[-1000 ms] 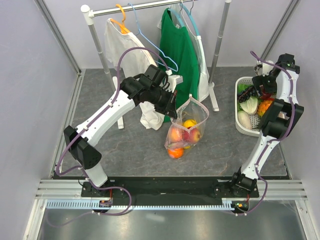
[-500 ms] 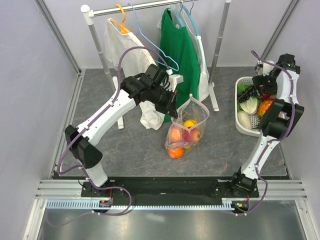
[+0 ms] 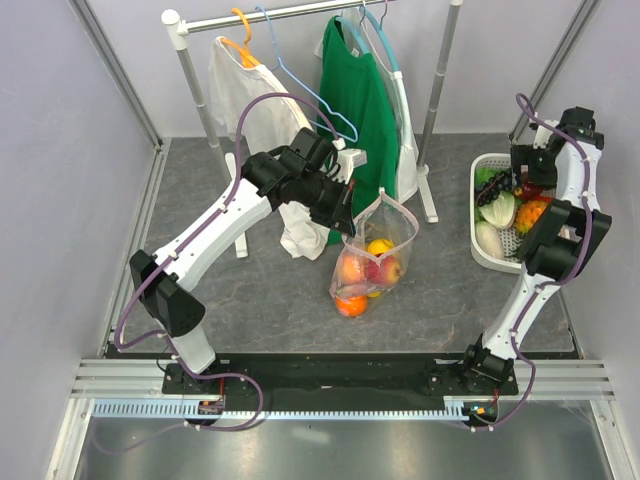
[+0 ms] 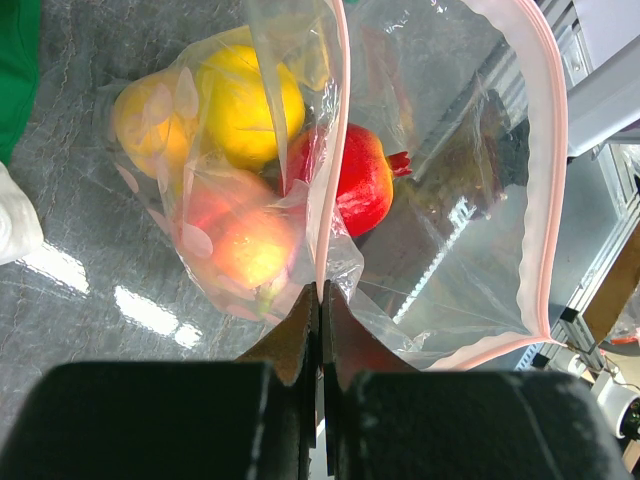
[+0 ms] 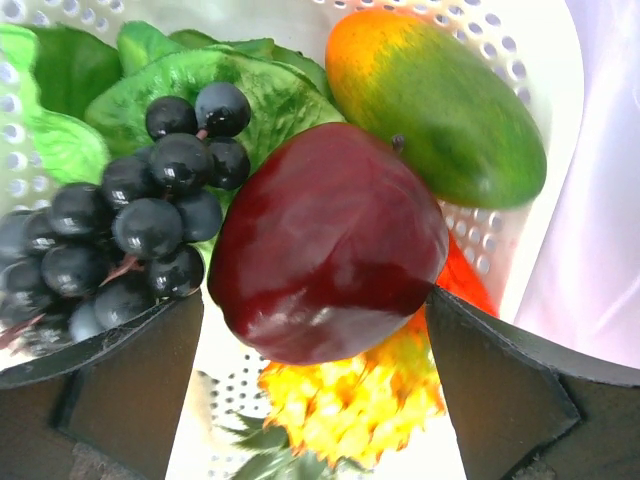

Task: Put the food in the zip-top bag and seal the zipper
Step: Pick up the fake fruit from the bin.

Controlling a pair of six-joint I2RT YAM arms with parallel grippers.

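Note:
The clear zip-top bag (image 3: pixel 378 248) stands open on the grey floor, its pink zipper strip (image 4: pixel 330 150) running up from my fingers. My left gripper (image 4: pixel 322 292) is shut on the bag's rim and holds it up; it also shows in the top view (image 3: pixel 345 215). Inside lie a yellow lemon (image 4: pixel 245 100), a red pomegranate (image 4: pixel 355 175) and a peach (image 4: pixel 240 245). My right gripper (image 5: pixel 312 300) is over the white basket (image 3: pixel 478 250), its fingers open above a dark red apple (image 5: pixel 330 230).
In the basket lie black grapes (image 5: pixel 150 230), a green-orange mango (image 5: pixel 440 105), green leaves (image 5: pixel 250 85) and a yellow pineapple (image 5: pixel 350 400). A clothes rack (image 3: pixel 432 110) with a green shirt (image 3: pixel 355 90) and a white shirt (image 3: pixel 250 100) stands behind the bag.
My right wrist has shifted slightly up and to the right over the basket. The left arm and the bag have not moved.

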